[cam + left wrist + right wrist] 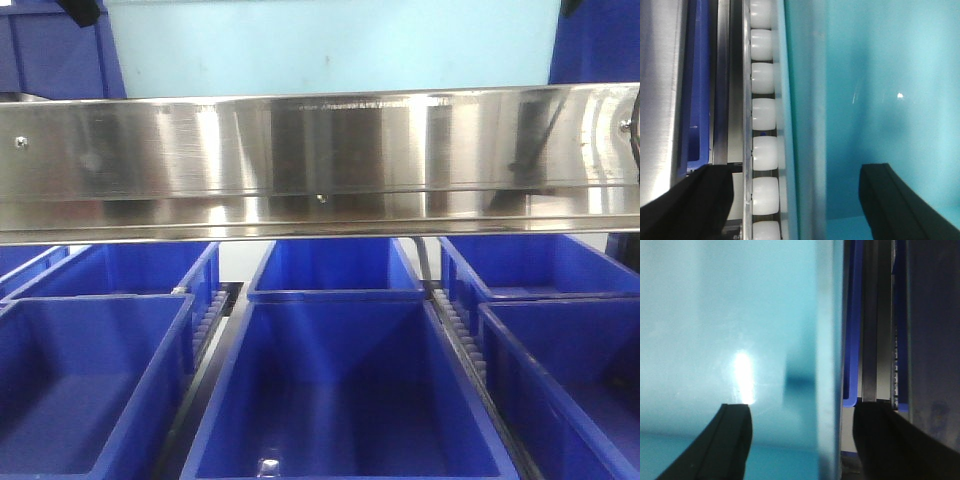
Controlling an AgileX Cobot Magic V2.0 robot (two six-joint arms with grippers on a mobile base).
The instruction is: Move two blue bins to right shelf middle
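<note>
Pale blue bin (330,45) is seen just above the steel rail (320,150). Left fingers (695,200) and right fingers (735,440) are spread astride its opposite side walls, unclamped. Plastic judged stiff, light, slick; both wall rims should be pinched.

Front view close behind steel rail (320,160); wrist views pressed against pale bin (880,100), probably shared.

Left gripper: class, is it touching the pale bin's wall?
Apart. Left wrist view: the left gripper straddles the bin wall, with rollers showing in one gap and the bin's inside in the other.
</note>
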